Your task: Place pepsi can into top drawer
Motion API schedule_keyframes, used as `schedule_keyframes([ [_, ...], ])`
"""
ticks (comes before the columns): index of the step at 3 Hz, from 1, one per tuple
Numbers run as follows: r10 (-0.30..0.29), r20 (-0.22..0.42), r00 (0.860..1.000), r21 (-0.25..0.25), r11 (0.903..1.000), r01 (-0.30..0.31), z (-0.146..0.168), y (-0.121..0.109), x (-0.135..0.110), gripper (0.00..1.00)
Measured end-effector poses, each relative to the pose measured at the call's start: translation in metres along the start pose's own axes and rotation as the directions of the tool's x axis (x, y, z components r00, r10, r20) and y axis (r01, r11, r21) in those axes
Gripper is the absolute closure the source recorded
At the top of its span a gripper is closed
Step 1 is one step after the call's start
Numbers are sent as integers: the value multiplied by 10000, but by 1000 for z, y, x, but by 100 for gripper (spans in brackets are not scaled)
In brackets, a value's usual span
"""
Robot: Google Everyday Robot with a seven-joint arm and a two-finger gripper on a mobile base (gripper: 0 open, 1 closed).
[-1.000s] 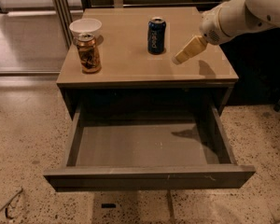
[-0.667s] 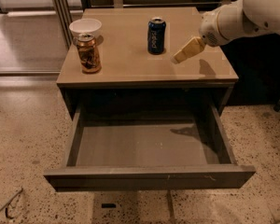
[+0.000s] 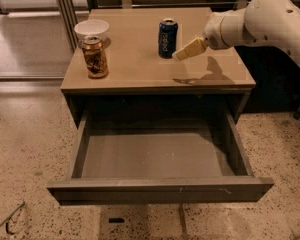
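Note:
The pepsi can (image 3: 167, 38), dark blue with white lettering and a silver top, stands upright on the cabinet top (image 3: 140, 66), towards the back middle. My gripper (image 3: 184, 51) hangs just right of the can, its cream fingertip close to the can's side, a little above the surface. The white arm (image 3: 262, 21) reaches in from the upper right. The top drawer (image 3: 160, 156) is pulled fully open below the cabinet top, with a bare grey floor and nothing in it.
A brown-and-gold patterned can (image 3: 95, 57) stands at the left of the cabinet top, with a white bowl (image 3: 91, 29) just behind it. Speckled floor surrounds the cabinet. A metal frame post (image 3: 65, 6) stands at the back left.
My gripper has moved left, closer to the pepsi can. The cans, the bowl and the drawer have not moved.

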State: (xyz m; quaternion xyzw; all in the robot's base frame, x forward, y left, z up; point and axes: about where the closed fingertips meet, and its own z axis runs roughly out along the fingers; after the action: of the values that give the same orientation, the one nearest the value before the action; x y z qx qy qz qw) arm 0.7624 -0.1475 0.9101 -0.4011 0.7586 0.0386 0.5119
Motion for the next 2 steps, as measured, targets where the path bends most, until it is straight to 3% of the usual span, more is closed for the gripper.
schedule_keyframes([
  [2,623,897,9940,349,9972,-657,43,-18,-13,0],
])
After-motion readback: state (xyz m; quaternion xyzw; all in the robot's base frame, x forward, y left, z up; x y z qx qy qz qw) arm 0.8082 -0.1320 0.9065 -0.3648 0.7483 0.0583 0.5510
